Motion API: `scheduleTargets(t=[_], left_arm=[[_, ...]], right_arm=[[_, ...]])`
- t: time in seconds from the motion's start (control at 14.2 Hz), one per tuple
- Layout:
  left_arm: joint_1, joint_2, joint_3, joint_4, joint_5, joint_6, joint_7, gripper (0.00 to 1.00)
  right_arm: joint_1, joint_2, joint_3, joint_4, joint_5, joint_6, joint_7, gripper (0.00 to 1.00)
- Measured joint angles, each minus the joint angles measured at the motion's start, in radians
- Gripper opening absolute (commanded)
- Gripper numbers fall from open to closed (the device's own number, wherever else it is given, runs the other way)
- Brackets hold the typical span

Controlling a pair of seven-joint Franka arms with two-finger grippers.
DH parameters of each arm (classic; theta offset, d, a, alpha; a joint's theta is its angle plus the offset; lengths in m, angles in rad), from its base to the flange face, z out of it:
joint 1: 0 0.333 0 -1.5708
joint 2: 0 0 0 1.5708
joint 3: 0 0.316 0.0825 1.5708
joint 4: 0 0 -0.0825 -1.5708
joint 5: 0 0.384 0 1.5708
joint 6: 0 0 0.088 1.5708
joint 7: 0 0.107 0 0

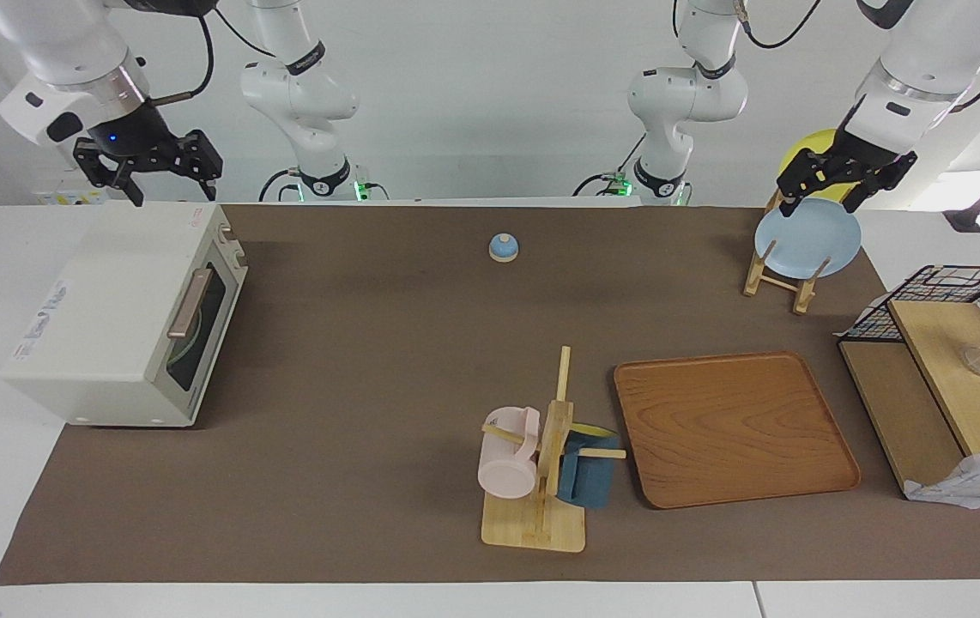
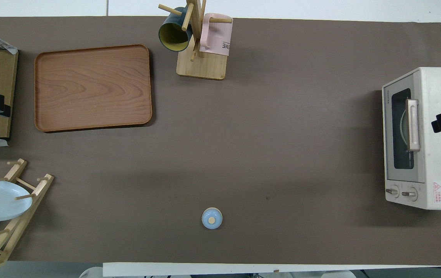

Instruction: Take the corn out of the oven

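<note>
The off-white oven point(image 1: 112, 300) stands at the right arm's end of the table, also in the overhead view point(image 2: 436, 162). Its door is shut, with the copper-brown bar handle point(image 1: 190, 302) across the dark window. Only a curved greenish rim shows through the glass. The corn is hidden. My right gripper point(image 1: 151, 176) hangs open and empty in the air over the middle of the oven. My left gripper point(image 1: 825, 193) hangs open and empty over the wire basket point(image 1: 777, 275) at the left arm's end.
A wooden tray point(image 1: 735, 429) and a mug tree point(image 1: 541, 463) with a pink and a dark blue mug lie farther from the robots. A small blue bell point(image 1: 503, 247) sits near the robots. The rack holds a light blue plate point(image 1: 807, 243) and a yellow plate point(image 1: 807, 146). A wire basket point(image 1: 945, 283) stands beside the tray.
</note>
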Motion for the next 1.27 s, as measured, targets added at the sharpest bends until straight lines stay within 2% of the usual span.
scheduleTargets(t=[0.42,0.63,0.71,0.78,1.06,1.27], left_arm=[[0.000,0.000,0.000,0.000,0.000,0.000,0.000,1.00],[0.000,0.000,0.000,0.000,0.000,0.000,0.000,1.00],[0.000,0.000,0.000,0.000,0.000,0.000,0.000,1.00],[0.000,0.000,0.000,0.000,0.000,0.000,0.000,1.00],[0.000,0.000,0.000,0.000,0.000,0.000,0.000,1.00],[0.000,0.000,0.000,0.000,0.000,0.000,0.000,1.00]], right_arm=[[0.000,0.000,0.000,-0.002,0.000,0.001,0.000,0.99],[0.000,-0.001,-0.001,-0.017,0.000,0.018,-0.020,0.24],[0.000,-0.002,-0.001,-0.022,0.000,0.022,-0.025,0.05],[0.000,-0.003,-0.001,-0.026,0.000,0.023,-0.027,0.00],[-0.009,-0.010,-0.011,-0.077,-0.021,0.121,-0.079,0.00],[-0.014,0.025,-0.011,-0.156,-0.072,0.214,-0.102,0.00]])
